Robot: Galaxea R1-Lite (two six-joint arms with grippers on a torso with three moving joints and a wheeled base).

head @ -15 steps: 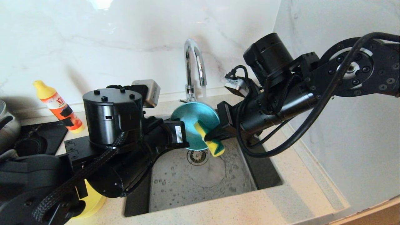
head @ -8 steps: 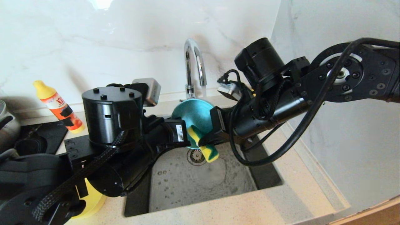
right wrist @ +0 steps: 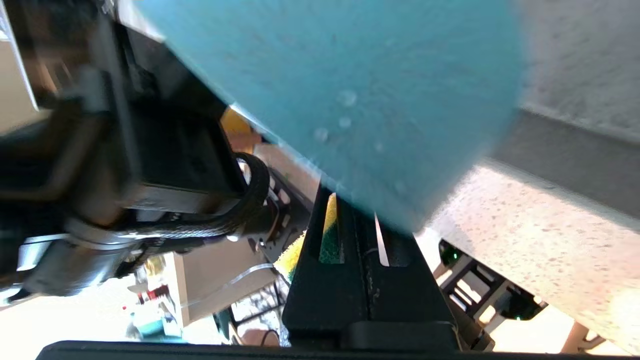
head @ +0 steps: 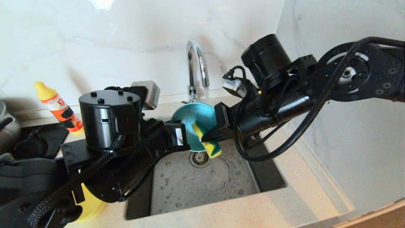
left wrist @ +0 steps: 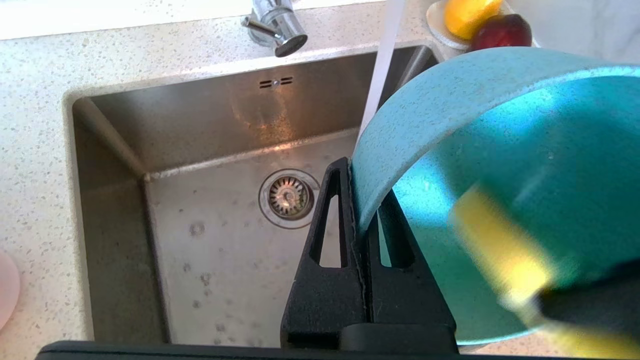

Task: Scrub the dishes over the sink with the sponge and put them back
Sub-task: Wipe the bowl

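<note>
The left gripper [left wrist: 356,200] has its jaws pressed together on the rim of the light blue bowl [head: 196,122], which is held on edge above the sink [head: 205,186], just in front of the faucet [head: 196,68]. A thin stream of water [left wrist: 382,65] falls just past the bowl's rim on the far side of those jaws. Only the fingertips of the left gripper are hidden in the head view.

The right gripper [head: 210,136] has its jaws clamped on the sponge [head: 207,141], whose yellow foam presses against the bowl's inner face. In the right wrist view the bowl fills the space ahead of the jaws and only parts of the sponge show, through a finger slot and left of the jaws; in the left wrist view the sponge is a yellow blur.

A yellow bowl [head: 90,205] is mostly covered by the left arm, and a pink bowl [left wrist: 7,290] is cut off by the frame edge. The drain strainer [head: 199,157] lies directly below the held bowl.
</note>
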